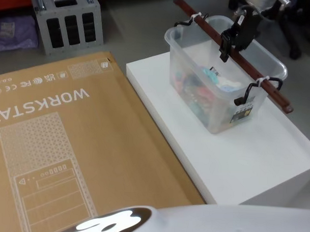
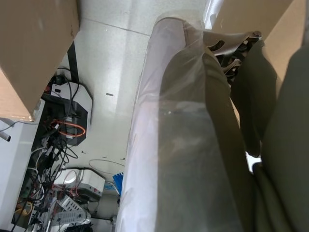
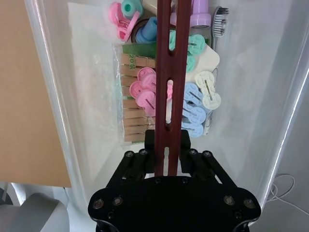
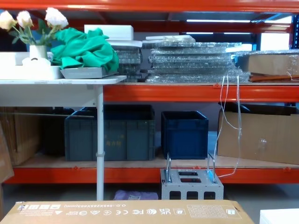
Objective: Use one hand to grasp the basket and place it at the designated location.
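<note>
Warehouse or storeroom used as a robot test area. Orange steel racking [image 4: 187, 92] runs along the back wall. Its shelves hold dark blue crates [image 4: 185, 128], a brown cardboard box [image 4: 259, 137] and bubble-wrapped stacks [image 4: 196, 63]. Bare grey floor [image 1: 143, 29] with a grey metal block [image 4: 191, 183] standing on it. Large flat carton [image 1: 67, 143] printed "WORKSTAT" lies next to a plain white desk [image 1: 245, 149]. Loose cables and electronics boxes [image 2: 63, 130] sit on the floor. A white side table [image 4: 60, 84] carries flowers [image 4: 32, 21] and green cloth [image 4: 86, 49].
</note>
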Motion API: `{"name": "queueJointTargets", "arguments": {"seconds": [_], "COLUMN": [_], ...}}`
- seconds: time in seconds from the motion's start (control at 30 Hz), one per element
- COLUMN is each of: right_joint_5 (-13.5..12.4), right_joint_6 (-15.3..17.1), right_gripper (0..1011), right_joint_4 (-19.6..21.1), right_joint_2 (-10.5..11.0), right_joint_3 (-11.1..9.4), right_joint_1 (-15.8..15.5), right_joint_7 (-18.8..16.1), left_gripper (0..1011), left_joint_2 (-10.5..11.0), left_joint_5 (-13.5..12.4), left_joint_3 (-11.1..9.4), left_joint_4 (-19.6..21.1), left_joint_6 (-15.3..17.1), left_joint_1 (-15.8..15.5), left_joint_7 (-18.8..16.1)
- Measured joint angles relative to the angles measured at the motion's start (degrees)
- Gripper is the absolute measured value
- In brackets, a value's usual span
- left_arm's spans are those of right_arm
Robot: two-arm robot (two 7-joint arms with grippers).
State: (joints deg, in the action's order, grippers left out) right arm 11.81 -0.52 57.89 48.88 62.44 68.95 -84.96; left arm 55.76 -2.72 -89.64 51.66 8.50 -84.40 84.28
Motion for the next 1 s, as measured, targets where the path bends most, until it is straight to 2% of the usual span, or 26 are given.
{"name": "queueJointTargets", "arguments": {"seconds": [0.1,0.17,0.6,1.0], "right_joint_5": [0.0,0.01,0.06,-0.26], "right_joint_6": [0.15,0.17,0.1,0.42], "right_gripper": [242,233,234,233], "right_joint_4": [0.28,0.29,0.59,2.04], "right_joint_2": [0.21,0.22,0.08,1.01], "right_joint_3": [-0.07,-0.09,-0.15,-0.76], "right_joint_1": [-0.06,-0.07,-0.13,-0.36], "right_joint_7": [0.13,0.15,0.22,0.72], "left_gripper": [0,0,0,0], "left_joint_2": [0.0,0.0,0.0,0.0], "left_joint_5": [0.0,0.0,0.0,0.0], "left_joint_3": [0.0,0.0,0.0,0.0], "left_joint_4": [-0.01,0.0,0.0,0.0], "left_joint_6": [0.0,0.0,0.0,0.0], "left_joint_1": [0.0,0.0,0.0,0.0], "left_joint_7": [0.0,0.0,0.0,0.0]}}
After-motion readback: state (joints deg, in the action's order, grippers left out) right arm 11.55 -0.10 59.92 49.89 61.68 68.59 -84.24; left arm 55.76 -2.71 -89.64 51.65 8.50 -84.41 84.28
